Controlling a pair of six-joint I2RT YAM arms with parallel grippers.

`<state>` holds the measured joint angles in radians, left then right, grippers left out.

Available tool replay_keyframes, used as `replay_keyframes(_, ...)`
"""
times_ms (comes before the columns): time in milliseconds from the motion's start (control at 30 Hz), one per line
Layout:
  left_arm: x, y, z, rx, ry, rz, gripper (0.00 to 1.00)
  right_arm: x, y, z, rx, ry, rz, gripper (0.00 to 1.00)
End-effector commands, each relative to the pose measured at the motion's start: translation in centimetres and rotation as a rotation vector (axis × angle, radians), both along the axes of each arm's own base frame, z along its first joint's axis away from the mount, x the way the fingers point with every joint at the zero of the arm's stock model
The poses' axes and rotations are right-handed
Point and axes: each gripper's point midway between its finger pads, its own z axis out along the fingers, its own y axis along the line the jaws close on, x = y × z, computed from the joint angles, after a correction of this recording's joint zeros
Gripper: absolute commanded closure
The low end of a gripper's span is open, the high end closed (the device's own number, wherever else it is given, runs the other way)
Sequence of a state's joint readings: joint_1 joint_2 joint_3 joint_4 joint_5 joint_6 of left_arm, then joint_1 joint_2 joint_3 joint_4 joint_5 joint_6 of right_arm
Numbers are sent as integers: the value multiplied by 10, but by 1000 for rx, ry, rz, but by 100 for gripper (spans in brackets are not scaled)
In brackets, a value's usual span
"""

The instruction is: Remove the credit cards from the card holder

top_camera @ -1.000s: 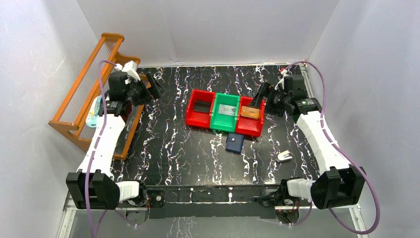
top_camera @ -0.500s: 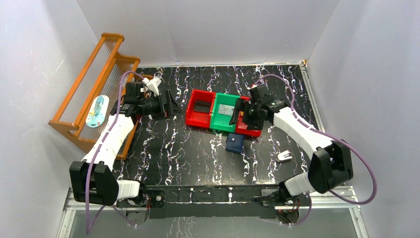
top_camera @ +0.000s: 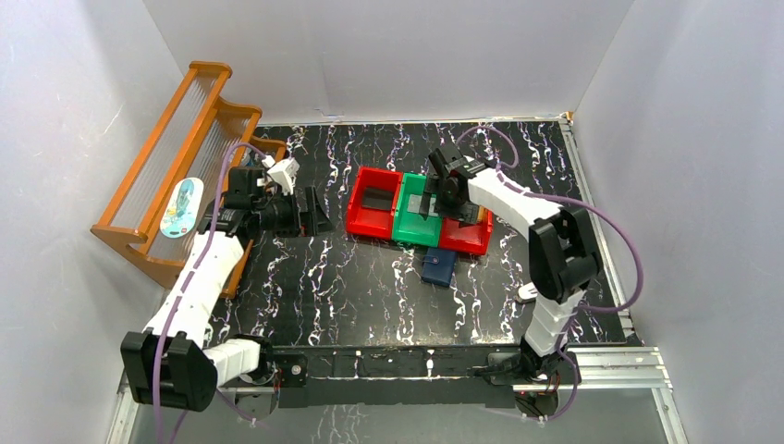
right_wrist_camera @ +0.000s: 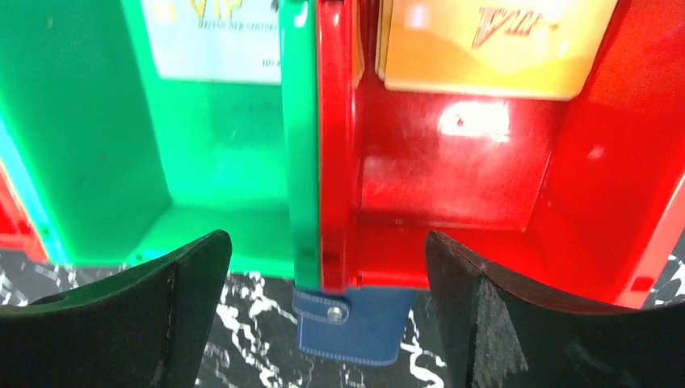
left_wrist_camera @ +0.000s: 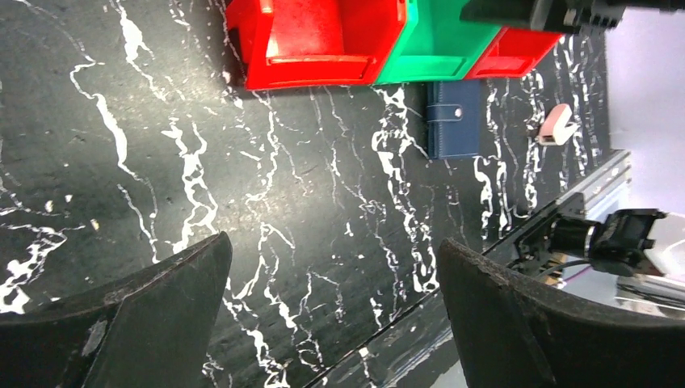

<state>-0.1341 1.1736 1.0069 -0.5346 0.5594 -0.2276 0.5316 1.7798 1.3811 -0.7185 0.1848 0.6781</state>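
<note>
Since the card holder lies closed on the counter, just against the near wall where the green bin meets the right-hand red bin, the coming move turns on a short shift toward the near edge. The right tool hangs over those two bins, jaws wide and empty. The left tool, also wide and empty, stands well apart toward the left edge. Judgement: the right arm is nearer.
</note>
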Motion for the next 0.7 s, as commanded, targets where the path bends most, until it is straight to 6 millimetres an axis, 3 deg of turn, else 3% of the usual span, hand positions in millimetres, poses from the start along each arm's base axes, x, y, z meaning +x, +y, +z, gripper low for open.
replay_keyframes(0, -14, 11, -7, 71, -33, 3, 2, 28, -8, 1, -103, -48, -52, 2)
replay_keyframes(367, -23, 8, -20, 35, -73, 9, 2, 48, -8, -20, -207, -44, 27, 2)
replay_keyframes(667, -27, 19, -45, 64, -82, 82, 2, 38, 41, -18, -56, -129, 393, 16)
